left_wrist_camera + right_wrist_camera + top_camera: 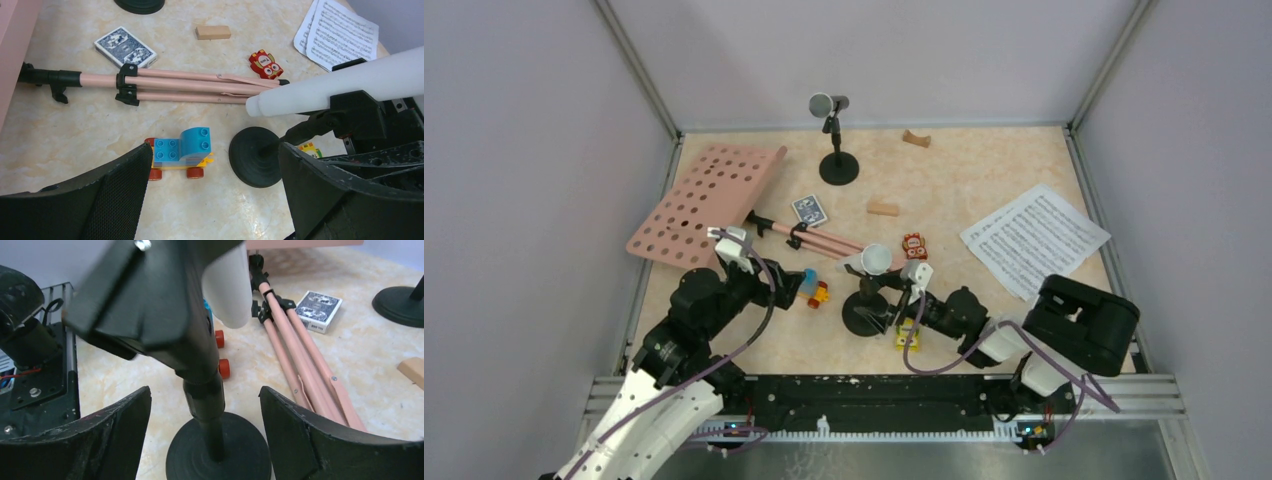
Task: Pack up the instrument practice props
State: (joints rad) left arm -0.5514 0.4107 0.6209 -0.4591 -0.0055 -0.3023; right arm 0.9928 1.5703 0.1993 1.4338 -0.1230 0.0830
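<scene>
your right gripper [204,390] stands wide open with the stem of the near mic holder [220,450] between its fingers, a gap on each side, gripping nothing. the white microphone [876,258] sits tilted in that holder, near the front edge of the table [984,170]. your left gripper [215,147] is spread wide and empty, near the blue toy car [180,152] and the pink tripod legs [200,85].

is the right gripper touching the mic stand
Apart. Right wrist view: right gripper open around the mic stand, table showing in both gaps.
</scene>
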